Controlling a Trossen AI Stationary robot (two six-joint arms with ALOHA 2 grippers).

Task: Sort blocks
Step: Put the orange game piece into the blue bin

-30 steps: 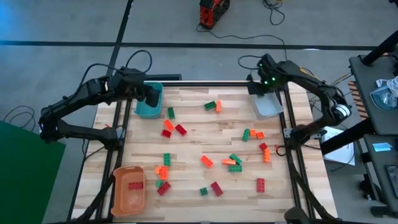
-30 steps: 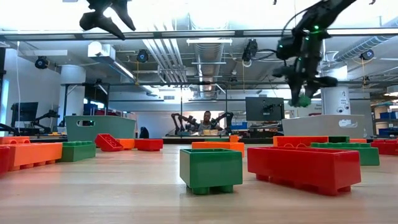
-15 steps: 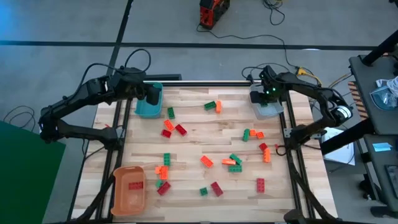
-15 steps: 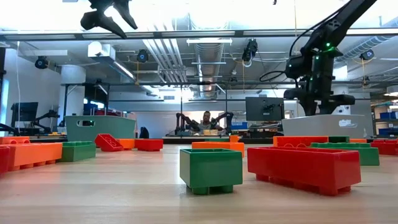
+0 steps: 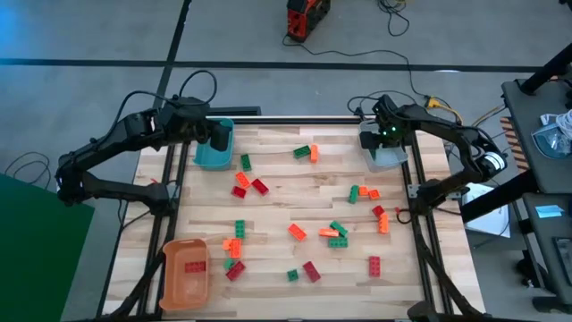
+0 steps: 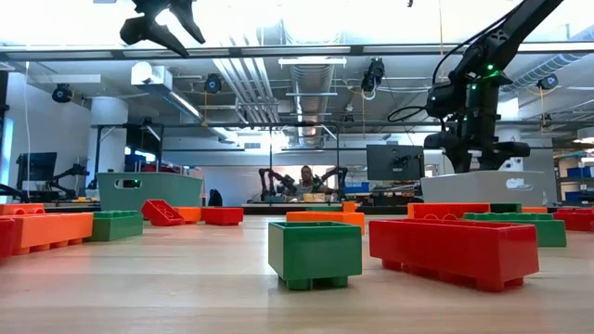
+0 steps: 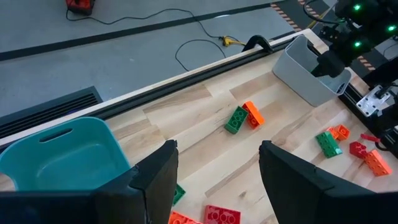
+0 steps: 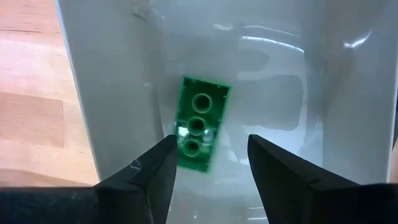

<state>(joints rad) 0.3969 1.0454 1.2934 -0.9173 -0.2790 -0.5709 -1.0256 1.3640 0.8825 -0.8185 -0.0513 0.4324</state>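
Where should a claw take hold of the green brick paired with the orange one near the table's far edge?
By the green brick's two long sides, coming straight down. An orange brick butts one short end, so only the long sides are free.

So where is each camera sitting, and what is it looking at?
High view: above, straight down on the table, both arms showing.
Low view: at tabletop height, looking across blocks into the room; arms come from above.
Left wrist view: over the teal bin, left end effector open.
Right wrist view: down into the grey bin at a green block, right end effector open.
Shared: the left wrist view also sees the grey bin.
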